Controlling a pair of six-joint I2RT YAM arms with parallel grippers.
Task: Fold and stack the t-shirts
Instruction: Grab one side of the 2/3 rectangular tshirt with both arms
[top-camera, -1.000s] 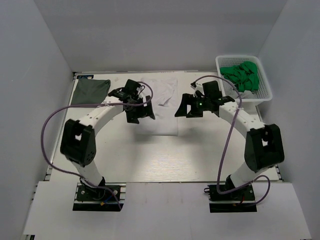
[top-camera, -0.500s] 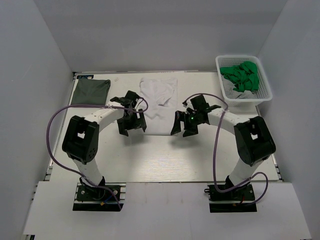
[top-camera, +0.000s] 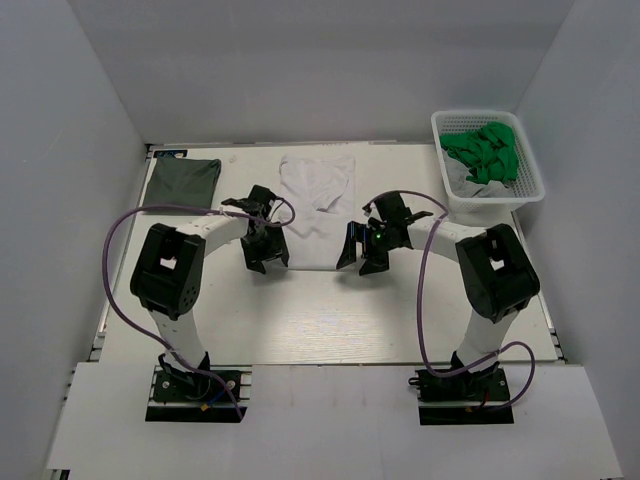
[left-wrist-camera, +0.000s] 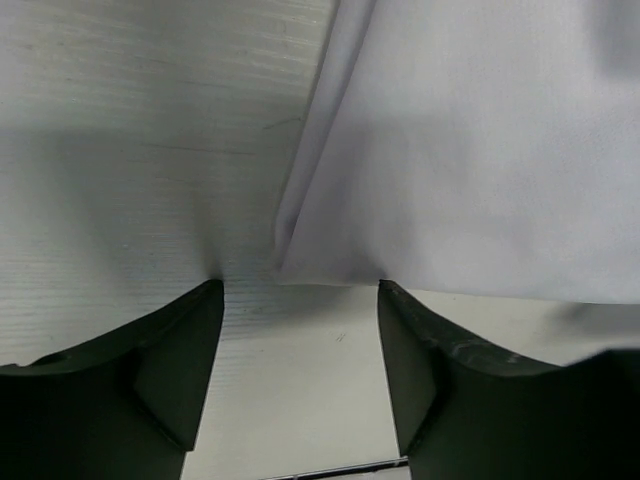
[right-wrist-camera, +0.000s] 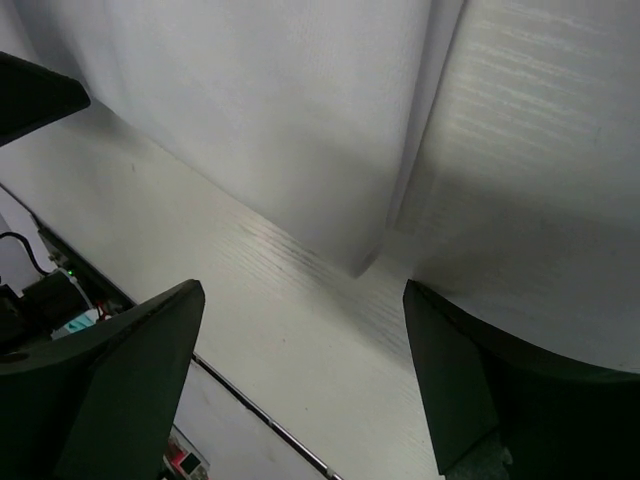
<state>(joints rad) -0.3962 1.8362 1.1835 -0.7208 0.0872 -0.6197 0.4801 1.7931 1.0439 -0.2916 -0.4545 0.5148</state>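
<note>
Tabletop (top-camera: 320, 310): pale, wood-grained, under everything.

White t-shirt (top-camera: 318, 195): flat, narrow oblong. Starts right at both sets of fingers and runs straight away from them. Long axis near-to-far, hem end nearest the tips, collar end farthest.

Dark grey-green t-shirt (top-camera: 182, 182): folded pad, well out past the outer side of the left fingers and beyond them. Touching neither pair.

White basket (top-camera: 530, 192) with green cloth (top-camera: 485, 150): far beyond the right fingers, outer side. Probably no part of this step.

Left fingers (top-camera: 268, 260): low over the tabletop, parted, straddling the near-left hem corner (left-wrist-camera: 285, 265). Corner between the tips, not pinched. Nothing held.

Right fingers (top-camera: 357, 260): spread wider, also low. Near-right hem corner (right-wrist-camera: 365, 262) just ahead, between the tips. Nothing held.

Judged step: pinch both hem corners, then carry hem toward collar for a crosswise fold.

Key relation: one corner per arm, each about equally near its own, all cloth forward of the tips. Closing in place likely enough on the left; maybe a small push forward needed on the right.

Hard to tell:
- hem one layer or doubled, given a folded-under edge along each side in the wrist views
- tips touching tabletop or just above it
- collar and sleeves, out of both wrist views
- hem ends, partly masked by both fingers from above
</note>
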